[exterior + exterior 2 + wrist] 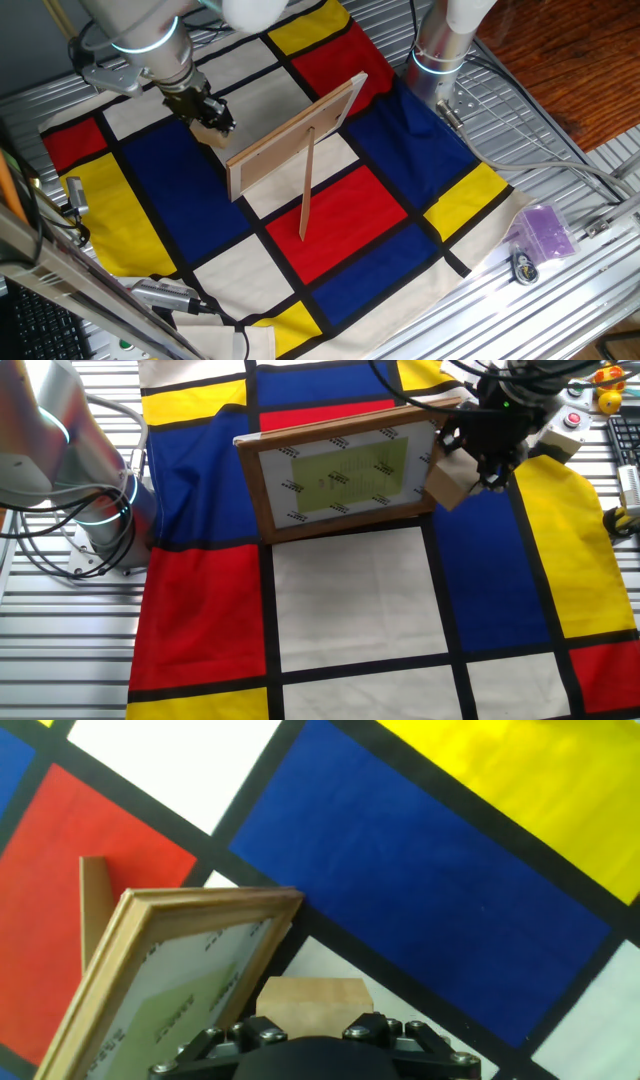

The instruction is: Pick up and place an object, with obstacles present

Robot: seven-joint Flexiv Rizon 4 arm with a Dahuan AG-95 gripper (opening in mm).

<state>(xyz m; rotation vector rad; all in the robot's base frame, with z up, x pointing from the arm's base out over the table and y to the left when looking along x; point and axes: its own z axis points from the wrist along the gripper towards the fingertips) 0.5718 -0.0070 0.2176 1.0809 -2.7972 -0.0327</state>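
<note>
The small tan wooden block [209, 133] is held in my gripper [212, 118], raised above the cloth just left of the panel. In the other fixed view the block [449, 480] hangs under the black gripper [478, 458] at the panel's right edge. In the hand view the block [313, 999] sits between my jaws, which are shut on it. The long light-wood framed panel [295, 133] stands tilted on the cloth, leaning on a thin wooden prop stick [306, 188]. The panel also shows in the other fixed view [345, 475] and in the hand view [165, 980], close beside the block.
A checked cloth [330, 230] of red, blue, yellow and white covers the table. A second arm's base [440, 50] stands at the back right. A purple bag [545, 232] lies on the metal table at the right. Cables and tools lie at the front left.
</note>
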